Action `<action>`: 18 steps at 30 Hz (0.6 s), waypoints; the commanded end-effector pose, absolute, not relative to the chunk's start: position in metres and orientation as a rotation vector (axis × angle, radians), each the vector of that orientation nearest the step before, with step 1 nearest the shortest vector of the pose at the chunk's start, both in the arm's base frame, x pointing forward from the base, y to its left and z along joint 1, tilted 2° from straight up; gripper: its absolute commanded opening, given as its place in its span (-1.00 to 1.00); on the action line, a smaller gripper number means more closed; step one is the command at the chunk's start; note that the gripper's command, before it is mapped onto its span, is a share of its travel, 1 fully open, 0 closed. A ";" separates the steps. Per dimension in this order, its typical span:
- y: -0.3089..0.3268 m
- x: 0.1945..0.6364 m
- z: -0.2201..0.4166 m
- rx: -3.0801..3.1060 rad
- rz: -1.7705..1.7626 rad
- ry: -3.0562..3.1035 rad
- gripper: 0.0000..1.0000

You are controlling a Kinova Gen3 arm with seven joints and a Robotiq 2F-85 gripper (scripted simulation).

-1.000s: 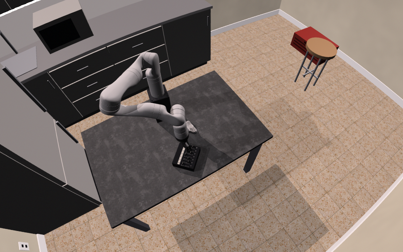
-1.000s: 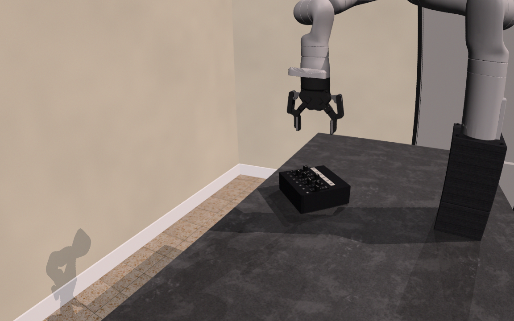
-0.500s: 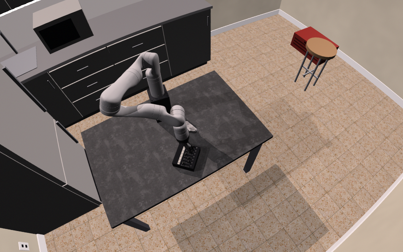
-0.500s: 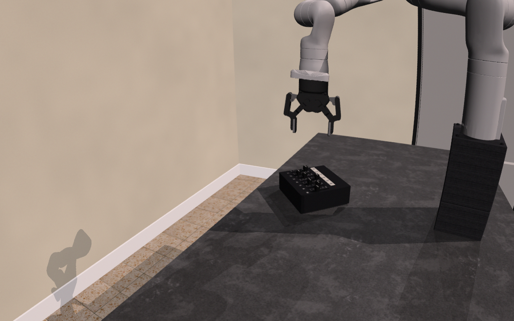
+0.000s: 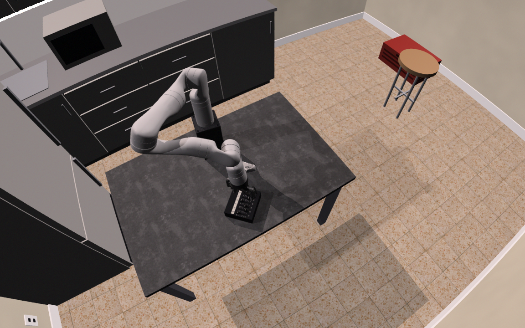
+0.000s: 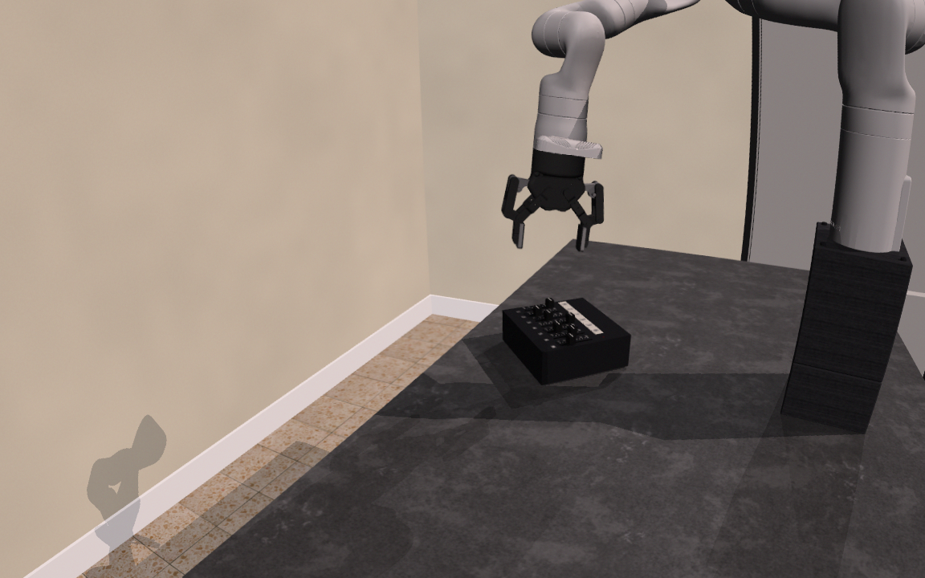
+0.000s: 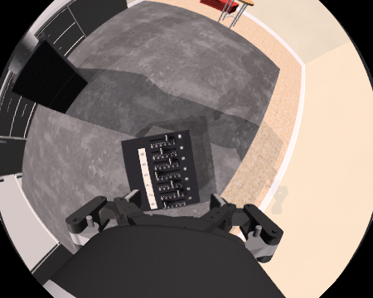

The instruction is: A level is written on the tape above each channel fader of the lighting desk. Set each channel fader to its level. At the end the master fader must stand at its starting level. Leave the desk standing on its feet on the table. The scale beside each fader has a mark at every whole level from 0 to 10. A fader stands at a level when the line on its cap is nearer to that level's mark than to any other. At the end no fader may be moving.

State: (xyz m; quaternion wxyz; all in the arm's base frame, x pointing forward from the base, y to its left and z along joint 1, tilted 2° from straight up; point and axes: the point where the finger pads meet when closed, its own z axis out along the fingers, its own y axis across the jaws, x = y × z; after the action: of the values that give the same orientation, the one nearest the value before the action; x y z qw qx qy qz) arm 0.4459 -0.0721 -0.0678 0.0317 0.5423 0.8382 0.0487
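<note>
One tiled room [image 5: 440, 171]; dark mottled worktop [image 5: 166, 212] [image 6: 595, 460] [image 7: 170, 54]. Lighting desk [image 5: 243, 205] [image 6: 570, 346] [image 7: 161, 170] upright near worktop's long edge, long axis strongly diagonal to that edge. Gripper [image 5: 242, 191] [image 6: 551, 247] [image 7: 175, 200] above, released, fingers spread wide.

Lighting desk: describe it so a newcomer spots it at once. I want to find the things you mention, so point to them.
Find the dark table [image 5: 166, 228] [image 6: 595, 488] [image 7: 174, 54] the arm [image 5: 166, 108] [image 6: 872, 158] works over. On it, below the open fingers, sits a low black box, the lighting desk [image 5: 232, 215] [image 6: 584, 360] [image 7: 133, 165]. Unlike the tall plain black pedestal [image 5: 214, 132] [image 6: 843, 330] [image 7: 46, 79], it has a white tape strip beside rows of faders.
</note>
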 end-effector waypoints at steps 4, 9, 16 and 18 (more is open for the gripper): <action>-0.070 0.452 -0.075 1.417 0.177 2.699 1.00; -0.068 0.460 -0.082 1.134 0.193 2.792 1.00; -0.066 0.467 -0.088 0.832 0.203 2.857 1.00; -0.065 0.469 -0.090 0.710 0.204 2.874 1.00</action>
State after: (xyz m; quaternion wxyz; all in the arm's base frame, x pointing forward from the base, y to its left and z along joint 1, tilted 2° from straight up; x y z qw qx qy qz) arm 0.4690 -0.0661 -0.0876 0.0859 0.2599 0.9595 0.0659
